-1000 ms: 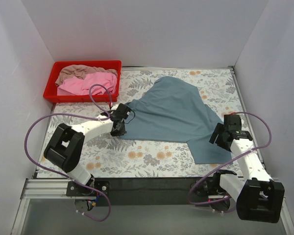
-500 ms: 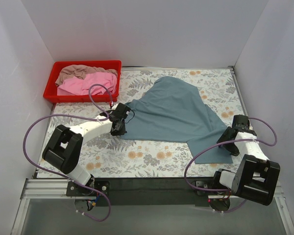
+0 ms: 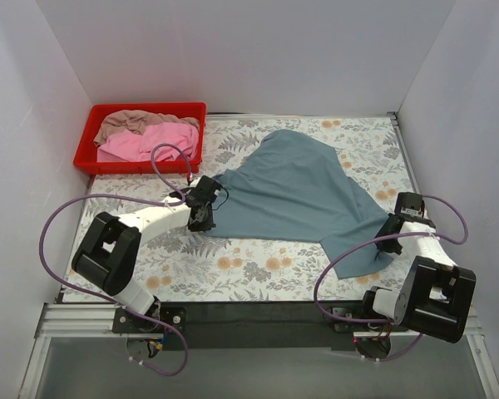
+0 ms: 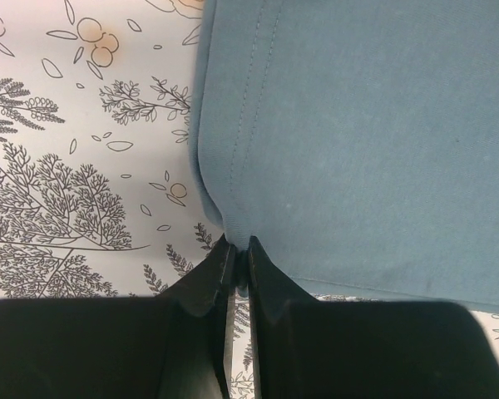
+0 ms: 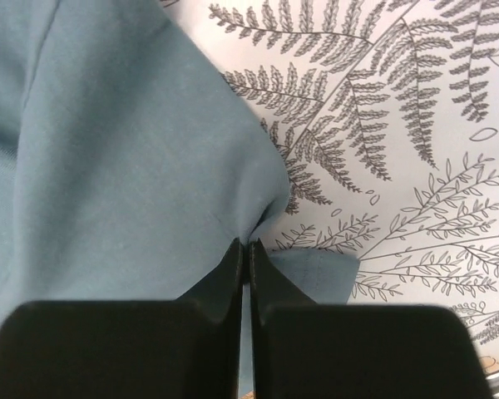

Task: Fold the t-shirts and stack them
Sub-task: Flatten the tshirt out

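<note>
Floral-print surface (image 3: 258, 268) | dusty blue-grey cloth t-shirt (image 3: 293, 189) spread mid-surface | left tool (image 4: 238, 249) clamped on its left hem | right tool (image 5: 246, 248) clamped on its corner near surface's right edge

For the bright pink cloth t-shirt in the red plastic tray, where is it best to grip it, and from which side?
Probably a raised fold near the middle of the bright pink cloth t-shirt, coming straight down from above: it lies crumpled inside the red plastic tray, whose walls block a sideways approach, and the beige-tan cloth t-shirt lies against its far side.
</note>
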Available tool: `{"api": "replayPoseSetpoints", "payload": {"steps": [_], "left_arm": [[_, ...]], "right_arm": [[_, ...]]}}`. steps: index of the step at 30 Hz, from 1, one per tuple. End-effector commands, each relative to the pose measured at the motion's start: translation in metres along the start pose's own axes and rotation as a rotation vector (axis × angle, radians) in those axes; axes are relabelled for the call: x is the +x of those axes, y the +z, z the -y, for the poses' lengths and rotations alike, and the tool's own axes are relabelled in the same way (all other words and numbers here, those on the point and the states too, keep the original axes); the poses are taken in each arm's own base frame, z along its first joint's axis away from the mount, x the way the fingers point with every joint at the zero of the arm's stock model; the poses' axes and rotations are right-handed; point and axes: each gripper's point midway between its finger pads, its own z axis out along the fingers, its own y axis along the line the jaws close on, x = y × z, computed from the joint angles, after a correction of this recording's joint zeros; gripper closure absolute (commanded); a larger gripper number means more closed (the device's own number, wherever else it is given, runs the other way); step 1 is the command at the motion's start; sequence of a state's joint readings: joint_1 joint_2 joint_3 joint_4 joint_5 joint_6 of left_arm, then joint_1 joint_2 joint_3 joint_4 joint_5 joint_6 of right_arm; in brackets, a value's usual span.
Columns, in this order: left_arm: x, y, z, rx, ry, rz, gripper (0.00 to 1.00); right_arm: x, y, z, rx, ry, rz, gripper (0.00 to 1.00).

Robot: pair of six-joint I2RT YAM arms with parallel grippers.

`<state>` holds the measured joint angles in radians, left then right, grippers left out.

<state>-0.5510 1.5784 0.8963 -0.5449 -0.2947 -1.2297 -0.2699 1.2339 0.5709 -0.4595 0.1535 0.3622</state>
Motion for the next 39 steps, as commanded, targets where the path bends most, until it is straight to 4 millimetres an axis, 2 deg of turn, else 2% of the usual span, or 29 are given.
{"api": "replayPoseSetpoints", "payload": {"steps": [1, 3, 6, 7, 8, 10, 11, 12, 13, 14, 15, 17, 18, 19, 20, 21, 22, 23, 24, 25, 26, 27, 28, 29, 30, 33, 34, 35, 39], "left_arm": [[-0.009, -0.008, 0.000, 0.020, -0.007, 0.040, 1.00], [-0.008, -0.005, -0.001, 0.012, -0.004, 0.039, 1.00], [-0.017, -0.005, -0.001, -0.005, -0.005, 0.049, 1.00], [-0.034, -0.012, 0.006, 0.002, -0.013, 0.075, 1.00], [-0.042, -0.015, 0.009, 0.000, -0.010, 0.084, 1.00], [-0.062, -0.024, 0.013, -0.017, -0.005, 0.097, 1.00], [-0.098, -0.042, 0.026, 0.007, -0.021, 0.172, 1.00], [-0.115, -0.052, 0.031, 0.015, -0.024, 0.202, 1.00], [-0.123, -0.055, 0.032, -0.005, -0.011, 0.198, 1.00], [-0.170, -0.087, 0.043, 0.020, -0.039, 0.306, 1.00], [-0.187, -0.098, 0.045, 0.015, -0.045, 0.336, 1.00], [-0.217, -0.120, 0.050, 0.001, -0.047, 0.371, 1.00], [-0.259, -0.168, 0.054, 0.041, -0.088, 0.491, 1.00], [-0.267, -0.183, 0.051, 0.033, -0.092, 0.505, 1.00], [-0.277, -0.193, 0.051, 0.027, -0.098, 0.527, 1.00], [-0.298, -0.232, 0.044, 0.044, -0.136, 0.619, 1.00], [-0.305, -0.249, 0.041, 0.063, -0.162, 0.671, 1.00], [-0.306, -0.285, 0.029, 0.105, -0.184, 0.739, 1.00], [-0.301, -0.291, 0.022, 0.107, -0.176, 0.757, 1.00], [-0.306, -0.310, 0.018, 0.144, -0.208, 0.820, 1.00], [-0.304, -0.326, 0.012, 0.166, -0.226, 0.855, 1.00], [-0.297, -0.370, -0.008, 0.219, -0.272, 0.937, 1.00], [-0.293, -0.380, -0.009, 0.260, -0.284, 0.967, 1.00], [-0.288, -0.401, -0.017, 0.303, -0.298, 1.011, 1.00], [-0.275, -0.435, -0.035, 0.356, -0.329, 1.077, 1.00], [-0.258, -0.469, -0.049, 0.444, -0.328, 1.161, 1.00], [-0.248, -0.488, -0.060, 0.476, -0.338, 1.198, 1.00], [-0.243, -0.496, -0.062, 0.495, -0.321, 1.212, 1.00], [-0.231, -0.526, -0.068, 0.564, -0.297, 1.248, 1.00]], "right_arm": [[0.041, 0.007, -0.005, -0.051, -0.002, -0.128, 0.99], [0.032, 0.000, -0.011, -0.085, -0.020, -0.103, 0.99], [-0.010, -0.024, -0.028, -0.158, -0.034, 0.025, 0.99], [-0.026, -0.038, -0.033, -0.175, -0.033, 0.081, 0.99], [-0.054, -0.058, -0.040, -0.197, -0.036, 0.161, 0.99], [-0.089, -0.090, -0.047, -0.218, -0.034, 0.280, 0.99], [-0.106, -0.105, -0.050, -0.226, -0.034, 0.334, 0.99], [-0.140, -0.142, -0.058, -0.256, -0.036, 0.447, 0.99], [-0.156, -0.159, -0.059, -0.256, -0.035, 0.499, 0.99], [-0.172, -0.181, -0.062, -0.267, -0.034, 0.554, 0.99], [-0.198, -0.222, -0.067, -0.295, -0.036, 0.657, 0.99], [-0.223, -0.262, -0.071, -0.318, -0.036, 0.748, 0.99], [-0.232, -0.282, -0.072, -0.327, -0.037, 0.793, 0.99], [-0.248, -0.324, -0.071, -0.338, -0.036, 0.895, 0.99], [-0.253, -0.341, -0.069, -0.340, -0.041, 0.938, 0.99], [-0.257, -0.365, -0.067, -0.344, -0.044, 0.998, 0.99], [-0.261, -0.396, -0.062, -0.338, -0.063, 1.075, 0.99], [-0.261, -0.415, -0.058, -0.338, -0.065, 1.121, 0.99], [-0.258, -0.436, -0.053, -0.335, -0.067, 1.174, 0.99], [-0.255, -0.460, -0.045, -0.323, -0.069, 1.234, 0.99], [-0.251, -0.473, -0.040, -0.316, -0.071, 1.269, 0.99], [-0.242, -0.493, -0.034, -0.320, -0.072, 1.321, 0.99], [-0.237, -0.506, -0.029, -0.319, -0.070, 1.354, 0.99], [-0.230, -0.523, -0.024, -0.316, -0.077, 1.401, 0.99], [-0.218, -0.540, -0.019, -0.327, -0.079, 1.447, 0.99], [-0.197, -0.581, -0.005, -0.329, -0.089, 1.564, 0.99], [-0.192, -0.590, 0.000, -0.322, -0.083, 1.595, 0.99], [-0.185, -0.606, 0.006, -0.327, -0.077, 1.635, 0.99], [-0.171, -0.642, 0.014, -0.340, -0.125, 1.750, 0.99]]}}
